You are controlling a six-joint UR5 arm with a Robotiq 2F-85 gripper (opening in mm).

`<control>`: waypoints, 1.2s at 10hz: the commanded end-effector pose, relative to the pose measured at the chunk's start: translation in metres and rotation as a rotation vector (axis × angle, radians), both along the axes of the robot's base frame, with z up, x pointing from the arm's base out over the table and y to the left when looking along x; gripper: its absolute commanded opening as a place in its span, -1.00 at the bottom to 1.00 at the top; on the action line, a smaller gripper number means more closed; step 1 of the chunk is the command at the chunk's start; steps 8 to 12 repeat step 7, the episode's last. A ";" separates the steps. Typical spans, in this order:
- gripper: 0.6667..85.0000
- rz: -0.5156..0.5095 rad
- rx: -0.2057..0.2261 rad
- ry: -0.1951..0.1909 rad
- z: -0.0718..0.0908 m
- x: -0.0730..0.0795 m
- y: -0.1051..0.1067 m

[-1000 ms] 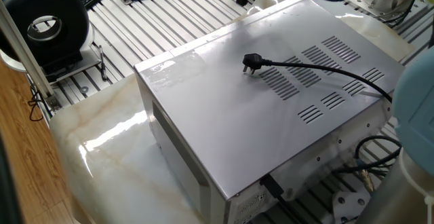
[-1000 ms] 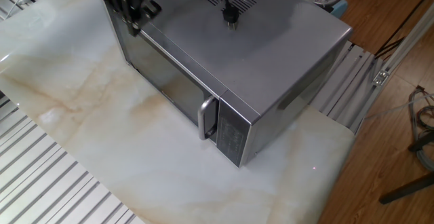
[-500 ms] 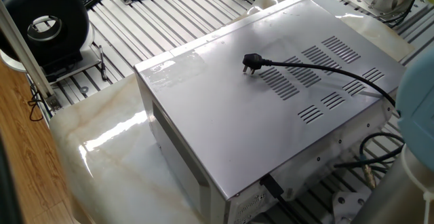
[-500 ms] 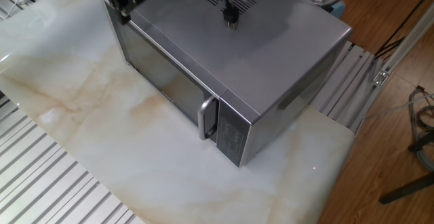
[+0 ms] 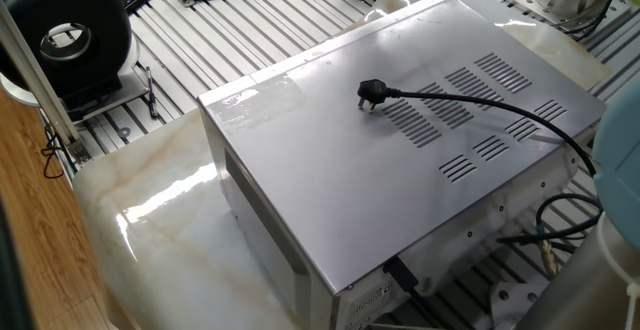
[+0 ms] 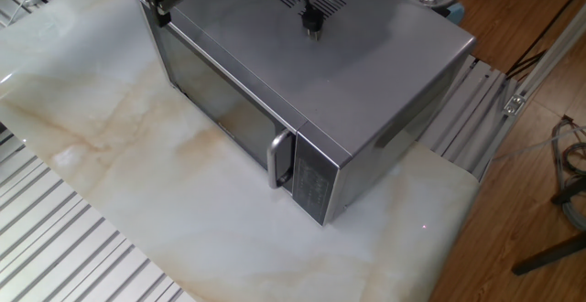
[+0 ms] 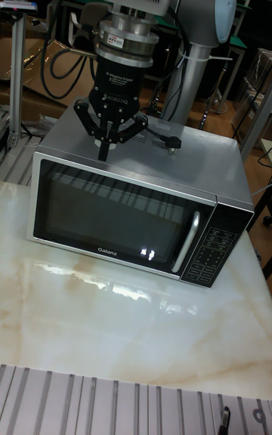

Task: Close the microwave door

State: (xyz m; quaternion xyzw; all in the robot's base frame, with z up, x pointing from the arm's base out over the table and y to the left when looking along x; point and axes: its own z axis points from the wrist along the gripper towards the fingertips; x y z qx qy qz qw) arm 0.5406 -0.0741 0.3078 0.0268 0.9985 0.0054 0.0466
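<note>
The microwave [image 7: 143, 201] is sitting mid-table on the marble slab [image 7: 113, 322], its microwave door [image 7: 113, 212] lying flush shut. The gripper [image 7: 106, 149] is hanging at the casing's 10 o'clock corner, fingers pinched narrow, gripping nothing. The plug [image 5: 371, 94] is resting on top.

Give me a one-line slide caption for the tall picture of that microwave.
Robot gripper poised above the top left front edge of a Galanz microwave, whose glass door sits shut on a marble-look table.
</note>
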 end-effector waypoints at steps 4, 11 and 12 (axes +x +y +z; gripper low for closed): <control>-0.99 0.010 0.022 -0.016 0.001 0.001 0.005; -0.99 0.015 0.023 -0.016 0.001 0.001 0.006; -0.99 0.015 0.023 -0.016 0.001 0.001 0.006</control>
